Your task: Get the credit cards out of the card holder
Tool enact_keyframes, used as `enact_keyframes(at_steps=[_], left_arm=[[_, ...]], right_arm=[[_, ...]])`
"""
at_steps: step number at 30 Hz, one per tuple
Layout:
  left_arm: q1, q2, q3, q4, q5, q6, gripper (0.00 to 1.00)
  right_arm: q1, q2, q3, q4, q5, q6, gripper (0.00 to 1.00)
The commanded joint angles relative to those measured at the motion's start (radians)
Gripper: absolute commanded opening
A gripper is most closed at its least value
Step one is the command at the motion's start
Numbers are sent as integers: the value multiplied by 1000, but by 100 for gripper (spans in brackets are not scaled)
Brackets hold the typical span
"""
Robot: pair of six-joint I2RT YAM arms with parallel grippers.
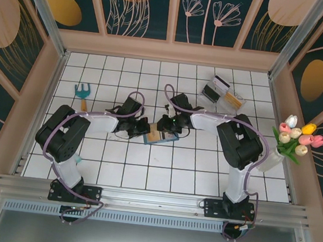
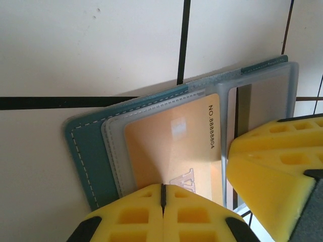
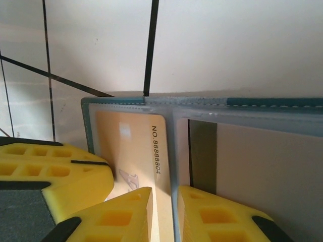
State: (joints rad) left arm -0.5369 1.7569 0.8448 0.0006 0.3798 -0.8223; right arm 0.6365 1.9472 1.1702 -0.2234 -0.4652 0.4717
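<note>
The teal card holder lies open on the white tiles between both arms. Its stitched teal rim frames clear sleeves. One sleeve holds the yellow-orange credit card. The neighbouring sleeve holds the greyish card with its dark stripe. My left gripper is shut, its tips at the orange card's near edge. My right gripper stands with a narrow gap, astride the clear seam between the two sleeves and the orange card's edge. Its yellow finger sits right of the left gripper.
A clear plastic tray with small items stands at the back right. A teal hand rake lies at the left. Tulips in a white vase stand by the right wall. Wooden walls ring the table.
</note>
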Motion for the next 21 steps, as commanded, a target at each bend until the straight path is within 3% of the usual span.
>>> enact_keyframes(at_steps=[1,8,18,21], left_arm=[[8,40,-38,-80,-64,23,0],[12,54,-46,-76,-67,24,0],[12,77,-70,-46,-59,18,0],[13,79,-70,-42,-59,16,0]], right_arm=[[-3,47,14,-61,38,-40,24],[21,71,32,-144,82,-103,29],[16,94,5,-96,-111,-150,28],[20,105,14,-113,-111,-166,27]])
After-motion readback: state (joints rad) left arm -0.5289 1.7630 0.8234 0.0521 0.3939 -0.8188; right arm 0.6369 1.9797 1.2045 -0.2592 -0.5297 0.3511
